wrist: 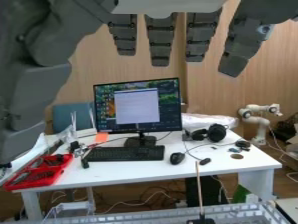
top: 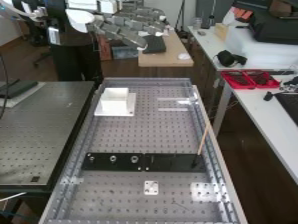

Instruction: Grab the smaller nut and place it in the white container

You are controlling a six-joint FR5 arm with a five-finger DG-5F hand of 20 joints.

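In the high view the hand (top: 130, 27) is at the upper left, high beyond the bench's far end, its fingers straight. Straight fingers and a thumb of the hand (wrist: 161, 40) also hang in the wrist view, with nothing between them. On the flat black bar (top: 173, 161) stand the smaller nut (top: 91, 159), the larger nut (top: 113, 159) and the bearing (top: 134, 159). The white container (top: 116, 100) sits on a white base near the bench's far left corner, well apart from the hand.
A thin wooden stick (top: 203, 139) rises from the bar's right part. A small white plate (top: 151, 188) lies nearer on the bench. Metal rails (top: 214, 145) edge the bench. A side table holds red trays (top: 249, 79); a monitor (wrist: 138, 106) stands on a desk.
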